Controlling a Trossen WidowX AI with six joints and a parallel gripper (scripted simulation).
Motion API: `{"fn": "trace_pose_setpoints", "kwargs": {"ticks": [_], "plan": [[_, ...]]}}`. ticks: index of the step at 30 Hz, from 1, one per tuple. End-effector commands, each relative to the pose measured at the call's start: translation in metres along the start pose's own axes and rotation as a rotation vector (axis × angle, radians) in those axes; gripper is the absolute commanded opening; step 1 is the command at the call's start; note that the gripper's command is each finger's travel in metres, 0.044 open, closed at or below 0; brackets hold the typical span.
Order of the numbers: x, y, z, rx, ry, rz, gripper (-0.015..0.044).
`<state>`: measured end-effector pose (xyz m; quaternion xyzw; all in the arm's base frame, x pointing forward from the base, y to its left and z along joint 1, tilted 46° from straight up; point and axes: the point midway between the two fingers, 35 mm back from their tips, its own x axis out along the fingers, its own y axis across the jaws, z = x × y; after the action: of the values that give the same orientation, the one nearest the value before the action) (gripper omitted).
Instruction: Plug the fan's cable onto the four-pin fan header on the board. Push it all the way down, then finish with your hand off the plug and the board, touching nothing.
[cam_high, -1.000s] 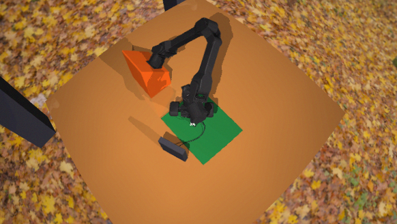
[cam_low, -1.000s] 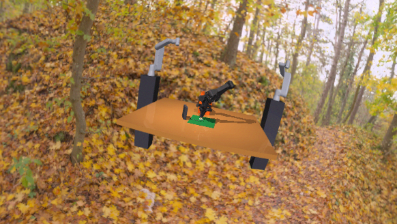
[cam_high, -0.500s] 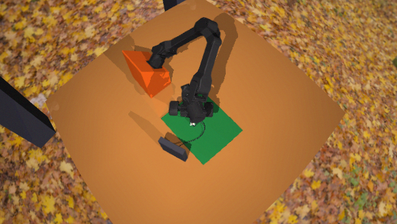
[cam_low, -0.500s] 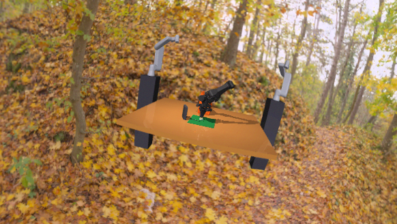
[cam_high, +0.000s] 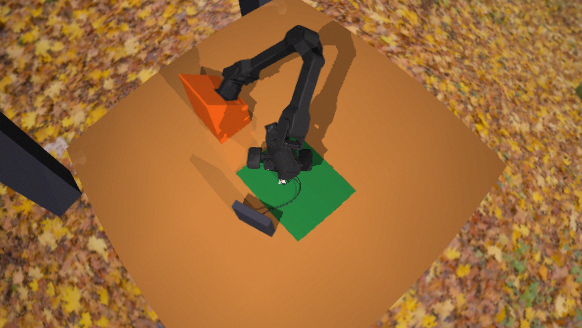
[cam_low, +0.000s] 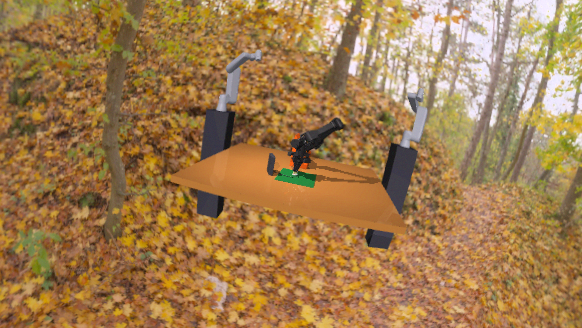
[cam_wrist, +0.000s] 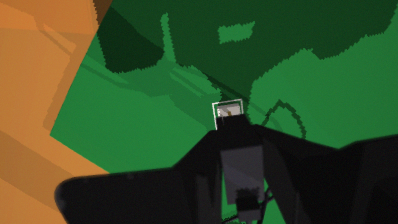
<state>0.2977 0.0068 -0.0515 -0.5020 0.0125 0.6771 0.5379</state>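
Note:
The green board (cam_high: 330, 190) (cam_low: 307, 182) (cam_wrist: 140, 125) lies flat on the table. The fan header (cam_high: 282, 182) (cam_wrist: 228, 107), a small white-rimmed socket with a pale inside, shows right at my fingertips. My gripper (cam_high: 285, 176) (cam_low: 296, 171) (cam_wrist: 233, 135) is shut on the cable's plug, low over the header. The plug is mostly hidden by the fingers, so I cannot tell whether it sits in the header. A thin dark cable (cam_high: 300, 187) curves from the gripper to the fan (cam_high: 253, 218) (cam_low: 271, 164), a dark grey slab standing upright at the board's edge.
An orange wedge-shaped block (cam_high: 200, 100) stands on the table (cam_high: 400, 150) (cam_low: 225, 175) beside the arm's base. Dark posts (cam_high: 35, 165) (cam_low: 216, 165) (cam_low: 400, 172) stand beyond the table's edges, with grey arms on top in the exterior view.

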Motion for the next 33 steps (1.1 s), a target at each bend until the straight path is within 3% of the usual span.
{"fn": "trace_pose_setpoints", "kwargs": {"ticks": [1,33], "plan": [[-0.0009,-0.0017,-0.0018,-0.015,0.002,-0.003,0.0000],[0.0031,-0.0038,-0.0031,-0.010,0.002,-0.003,0.0000]]}}
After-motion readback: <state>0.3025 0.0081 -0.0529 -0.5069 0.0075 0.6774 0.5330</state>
